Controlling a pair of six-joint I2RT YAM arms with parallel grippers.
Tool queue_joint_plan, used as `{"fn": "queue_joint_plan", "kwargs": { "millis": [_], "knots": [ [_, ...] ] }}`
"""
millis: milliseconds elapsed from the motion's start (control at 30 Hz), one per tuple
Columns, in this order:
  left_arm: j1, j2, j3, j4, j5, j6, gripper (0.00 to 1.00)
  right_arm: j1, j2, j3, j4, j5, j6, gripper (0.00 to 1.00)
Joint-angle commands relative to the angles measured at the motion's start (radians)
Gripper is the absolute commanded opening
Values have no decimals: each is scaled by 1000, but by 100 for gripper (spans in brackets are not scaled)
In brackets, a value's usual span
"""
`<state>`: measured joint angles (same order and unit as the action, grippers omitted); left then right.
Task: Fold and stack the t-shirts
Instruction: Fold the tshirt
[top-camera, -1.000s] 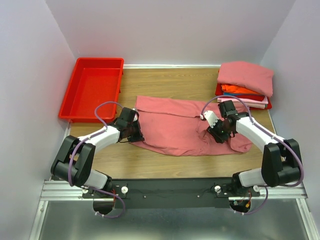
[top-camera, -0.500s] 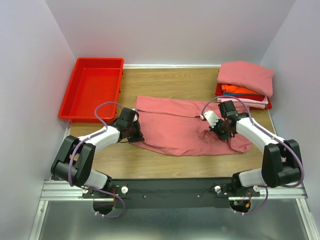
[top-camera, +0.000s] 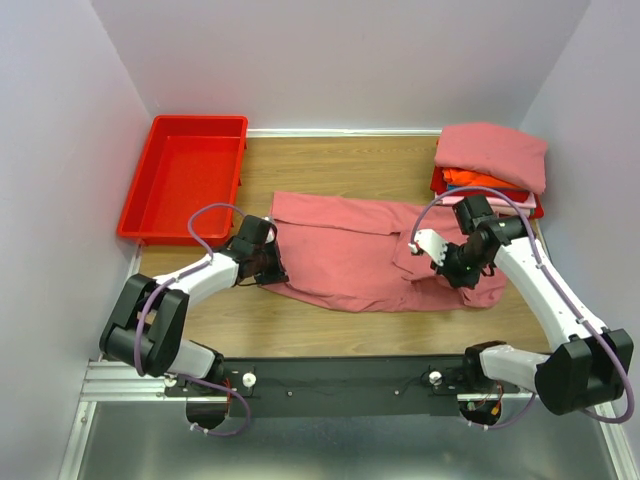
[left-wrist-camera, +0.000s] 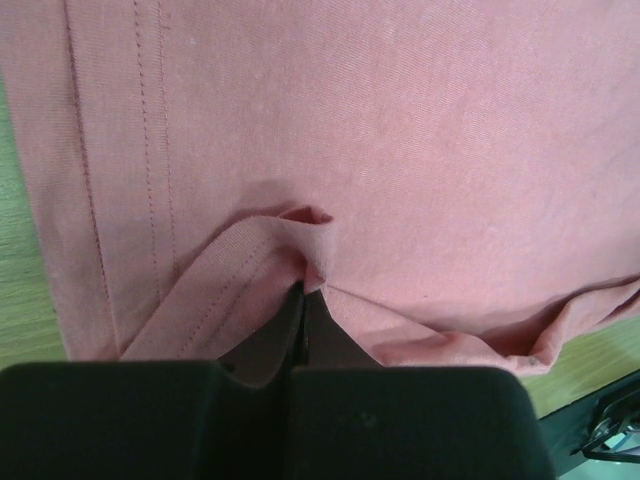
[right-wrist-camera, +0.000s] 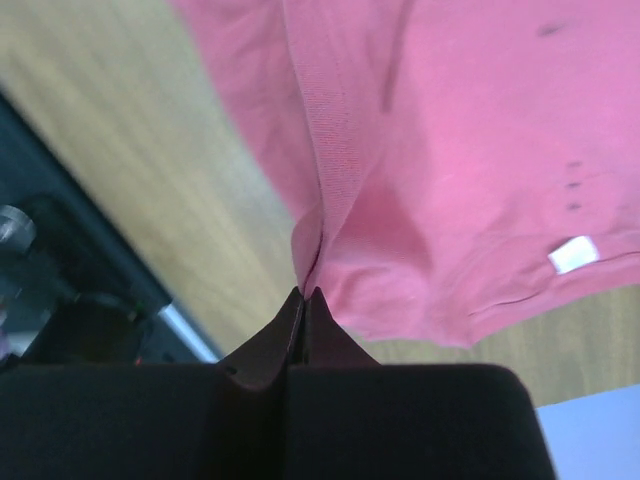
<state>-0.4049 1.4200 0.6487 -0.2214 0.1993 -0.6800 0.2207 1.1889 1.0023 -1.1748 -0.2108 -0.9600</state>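
Note:
A large salmon-pink t-shirt (top-camera: 350, 250) lies spread across the middle of the table. My left gripper (top-camera: 268, 266) is shut on a pinch of its left hem; the left wrist view shows the cloth (left-wrist-camera: 400, 150) bunched at my closed tips (left-wrist-camera: 303, 290). My right gripper (top-camera: 455, 268) is shut on the shirt's right part and holds it lifted off the table; the right wrist view shows the cloth (right-wrist-camera: 450, 150) hanging from my tips (right-wrist-camera: 305, 293), with a small white neck tag (right-wrist-camera: 572, 254). A stack of folded t-shirts (top-camera: 490, 165) sits at the back right.
A red plastic bin (top-camera: 185, 178) stands at the back left, empty. The wooden table (top-camera: 330, 160) shows bare behind the shirt. White walls close in on three sides. The black base rail (top-camera: 330, 378) runs along the near edge.
My right gripper has risen and moved right with the shirt's right part, pulling the cloth up. My left gripper has stayed in place on the hem.

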Motion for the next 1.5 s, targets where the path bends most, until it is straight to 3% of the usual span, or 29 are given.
{"fn": "queue_joint_plan", "kwargs": {
  "millis": [0, 233, 433, 567, 667, 800, 833, 933, 1033, 1267, 1467],
  "knots": [
    [6, -39, -14, -12, 15, 0, 0, 2, -17, 27, -161, -12, -78, 0],
    [6, -18, -7, -12, 12, 7, 0, 2, 83, 104, -24, 94, -117, 1],
    [6, -3, -3, -9, 5, 4, 0, 49, 334, 205, 125, 172, -66, 8],
    [8, 5, 2, -7, 6, -1, 0, 72, 455, 236, 401, 408, 71, 16],
    [8, 11, 6, -9, 9, 0, 0, 71, 501, 242, 548, 545, 124, 32],
    [6, 16, 15, -10, 8, 10, 0, 69, 499, 243, 606, 582, 184, 60],
    [6, 17, 17, -10, 8, 11, 0, 69, 494, 242, 612, 584, 193, 62],
    [6, 16, 17, -12, 9, 16, 0, 54, 456, 260, 613, 527, 257, 64],
    [6, 2, 17, -12, 3, 19, 0, -9, 431, 283, 560, 354, 308, 65],
    [8, -12, 8, -1, 5, 22, 0, -190, 505, 292, 469, 69, 438, 62],
    [6, -7, 9, 1, 12, 30, 0, -313, 566, 277, 474, -70, 500, 62]
  ]
}}
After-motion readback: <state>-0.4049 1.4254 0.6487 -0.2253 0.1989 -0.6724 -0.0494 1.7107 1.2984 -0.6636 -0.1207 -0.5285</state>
